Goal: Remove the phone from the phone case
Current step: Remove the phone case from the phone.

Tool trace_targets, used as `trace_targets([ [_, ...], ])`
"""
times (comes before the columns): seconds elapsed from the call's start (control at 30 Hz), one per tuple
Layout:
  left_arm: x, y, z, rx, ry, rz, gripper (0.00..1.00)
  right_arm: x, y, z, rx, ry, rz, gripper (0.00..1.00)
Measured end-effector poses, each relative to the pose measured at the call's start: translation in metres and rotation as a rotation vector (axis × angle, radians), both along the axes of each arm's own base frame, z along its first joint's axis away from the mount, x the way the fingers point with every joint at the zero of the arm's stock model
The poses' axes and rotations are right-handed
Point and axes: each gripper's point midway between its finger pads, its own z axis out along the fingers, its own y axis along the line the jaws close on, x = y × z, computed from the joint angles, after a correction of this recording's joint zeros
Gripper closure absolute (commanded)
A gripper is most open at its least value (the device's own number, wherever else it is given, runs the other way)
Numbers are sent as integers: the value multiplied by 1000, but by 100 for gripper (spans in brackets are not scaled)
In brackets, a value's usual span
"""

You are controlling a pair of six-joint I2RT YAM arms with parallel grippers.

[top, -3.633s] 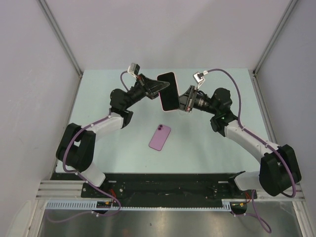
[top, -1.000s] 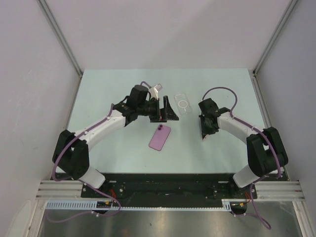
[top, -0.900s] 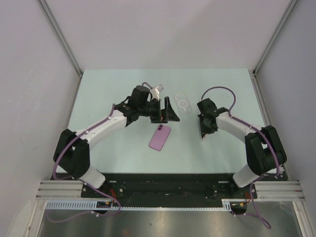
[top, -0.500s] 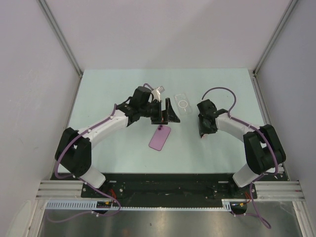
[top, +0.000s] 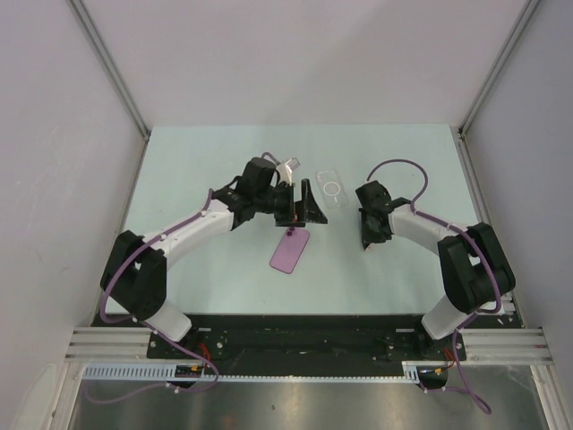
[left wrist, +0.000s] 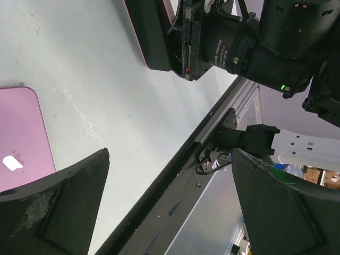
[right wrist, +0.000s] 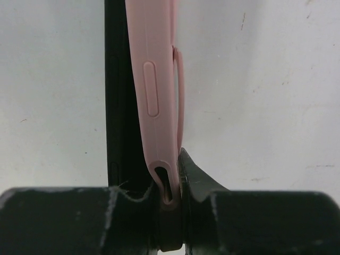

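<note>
A flat purple phone (top: 290, 251) and a clear plastic case (top: 332, 189) lie between the arms; the right gripper (right wrist: 169, 194), jaws clamped on a pink-cased phone (right wrist: 154, 79), stays almost still; the pale green table (top: 179, 161) beyond lies open.

Lit brightly and evenly from above; barely shadowed; sharp mid-frame, blurring at fingers (right wrist: 53, 223) along bottom edge.

pink case (right wrist: 154, 95) runs off the right wrist view's top, lower end buried in the right gripper (right wrist: 169, 197). purple phone (left wrist: 21, 138) is cropped in the left wrist view.
</note>
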Motion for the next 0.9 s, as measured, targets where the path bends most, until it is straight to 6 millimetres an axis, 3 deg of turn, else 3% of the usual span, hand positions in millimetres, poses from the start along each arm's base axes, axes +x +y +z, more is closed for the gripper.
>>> trace_targets([
  [0.17,-1,-4,-5,2,4,-8,0,0,1,0,21,2,-4,100],
  [0.23,-1,-7,-10,7,11,-15,0,0,1,-1,36,4,-11,87],
  [0.27,-2,-9,-14,11,17,-20,0,0,1,-1,40,5,-12,75],
  [0.33,-5,-12,-21,21,30,-30,0,0,3,-2,49,5,-16,67],
  [0.57,-12,-20,-32,36,49,-55,0,-1,-2,-8,25,14,-35,61],
  [0.63,-13,-22,-35,41,55,-60,0,-1,-2,-9,25,14,-38,61],
  [0.7,-14,-23,-39,44,60,-65,0,-1,-2,-10,29,8,-40,69],
  [0.73,-14,-24,-40,46,62,-66,0,0,-1,-11,32,5,-39,77],
  [0.77,-15,-25,-42,48,64,-67,0,0,-1,-11,38,2,-40,100],
  [0.9,-14,-27,-52,57,75,-70,0,4,7,-16,91,-20,-63,100],
])
